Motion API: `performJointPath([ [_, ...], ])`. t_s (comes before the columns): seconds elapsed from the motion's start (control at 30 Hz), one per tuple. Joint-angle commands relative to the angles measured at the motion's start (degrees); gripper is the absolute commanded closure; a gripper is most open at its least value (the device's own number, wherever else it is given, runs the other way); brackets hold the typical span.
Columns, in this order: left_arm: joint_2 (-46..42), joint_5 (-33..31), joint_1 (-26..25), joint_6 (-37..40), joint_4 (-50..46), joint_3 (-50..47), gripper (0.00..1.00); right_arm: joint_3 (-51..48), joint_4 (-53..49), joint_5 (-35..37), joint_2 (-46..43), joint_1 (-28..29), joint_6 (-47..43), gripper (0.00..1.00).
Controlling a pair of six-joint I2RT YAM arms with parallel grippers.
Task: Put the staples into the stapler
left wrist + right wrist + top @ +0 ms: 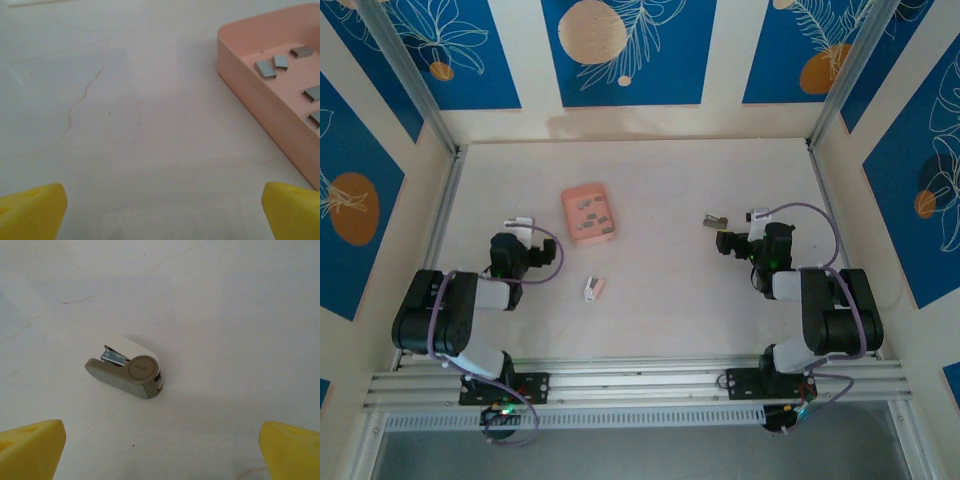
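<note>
The stapler (594, 289), tiny, pink and white, lies on the table between the two arms, near the middle front. Several grey staples (588, 212) lie in the salmon-pink tray (570, 200). In the left wrist view the staples (272, 66) rest inside the tray (250, 95) at the upper right. My left gripper (518, 225) (162, 215) is open over bare table, left of the tray. Also open and holding nothing, my right gripper (740, 232) (162, 452) hovers just short of a grey-brown oval object.
The grey-brown and white oval object (714, 222) (125, 372), with a bit of metal showing inside, lies on the table at the right. Low walls and aluminium rails (440, 210) bound the white table on all sides.
</note>
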Motion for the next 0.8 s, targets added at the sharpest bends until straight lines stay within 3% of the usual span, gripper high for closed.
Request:
performJointPath([
  [0.0,1.09,2.00,0.71,1.34,4.40,1.48,0.00,2.22,4.25,-1.01,1.08,0.52,1.13,0.01],
  [0.77,1.45,4.30,1.93,0.24,2.96,2.46,0.00,1.68,6.00,-2.53,1.78,-0.53,2.09,0.01],
])
